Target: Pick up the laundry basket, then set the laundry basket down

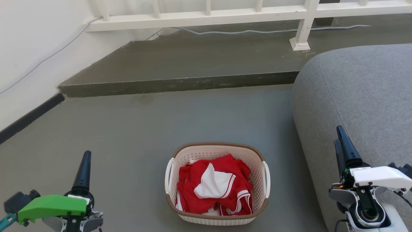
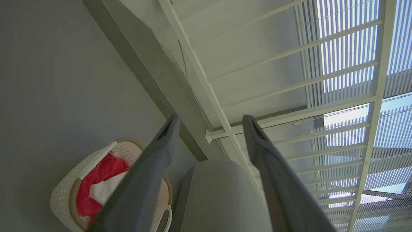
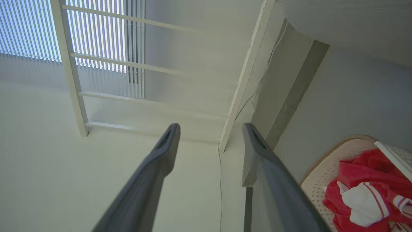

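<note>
Gaping with open air between its two dark fingers, the left tool (image 2: 210, 120) holds nothing and touches nothing. The right tool (image 3: 210, 127) is parted about as far and is just as empty. In the head view both point toward 12 o'clock, the left one over the bare floor (image 1: 138, 135) and the right one in front of the edge of the grey sofa (image 1: 360, 96). The laundry basket (image 1: 256, 172) stands on the floor between them, at about 4 o'clock from the left tool and 8 o'clock from the right, well apart from both. It is upright, with red and white clothes (image 1: 212, 187) heaped inside. Its white left handle (image 1: 168, 175) is at its 9 o'clock side and its right handle (image 1: 267, 178) at 3 o'clock, so each faces one arm. Neither arm looks clearly nearer. I judge the lift calls for both arms to come inward and down, one to each handle. The slanted view does not let me tell which way its long axis runs.
</note>
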Controlling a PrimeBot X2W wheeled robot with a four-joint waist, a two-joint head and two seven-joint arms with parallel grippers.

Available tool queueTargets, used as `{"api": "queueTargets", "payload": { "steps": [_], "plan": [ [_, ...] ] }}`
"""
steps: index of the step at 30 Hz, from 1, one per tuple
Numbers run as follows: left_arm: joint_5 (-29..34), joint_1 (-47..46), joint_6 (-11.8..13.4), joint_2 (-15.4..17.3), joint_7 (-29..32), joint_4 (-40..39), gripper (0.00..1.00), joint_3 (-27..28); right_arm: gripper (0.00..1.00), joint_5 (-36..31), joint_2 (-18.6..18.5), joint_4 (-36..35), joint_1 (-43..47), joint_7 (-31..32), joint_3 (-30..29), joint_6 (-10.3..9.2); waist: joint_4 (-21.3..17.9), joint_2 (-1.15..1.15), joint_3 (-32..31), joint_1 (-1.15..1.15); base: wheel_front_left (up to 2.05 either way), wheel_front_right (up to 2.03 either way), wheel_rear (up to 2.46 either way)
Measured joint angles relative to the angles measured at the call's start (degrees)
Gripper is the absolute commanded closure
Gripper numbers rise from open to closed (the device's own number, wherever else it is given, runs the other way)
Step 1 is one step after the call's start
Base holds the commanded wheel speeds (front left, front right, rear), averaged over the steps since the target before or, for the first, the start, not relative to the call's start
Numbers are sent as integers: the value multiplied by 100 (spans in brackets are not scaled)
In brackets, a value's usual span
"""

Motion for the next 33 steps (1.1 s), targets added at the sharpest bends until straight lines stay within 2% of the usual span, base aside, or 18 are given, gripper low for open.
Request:
{"api": "queueTargets", "payload": {
  "steps": [8, 21, 33],
  "plan": [
    [780, -23, 0, 172, -179, -31, 0, -279, 0, -572, -102, -36, -40, -158, 80, 1, 0, 0, 6, 0, 0, 0, 0],
    [2319, -133, -1, 276, -427, -183, 0, -316, 0, -2221, -316, -85, -165, -411, 382, -4, -6, 0, 17, 0, 0, 0, 0],
    [3674, -202, 71, 302, -676, -233, 0, -532, 0, -3654, -435, -83, -252, -631, 740, -311, -20, 0, 22, 0, 0, 0, 0]
  ]
}}
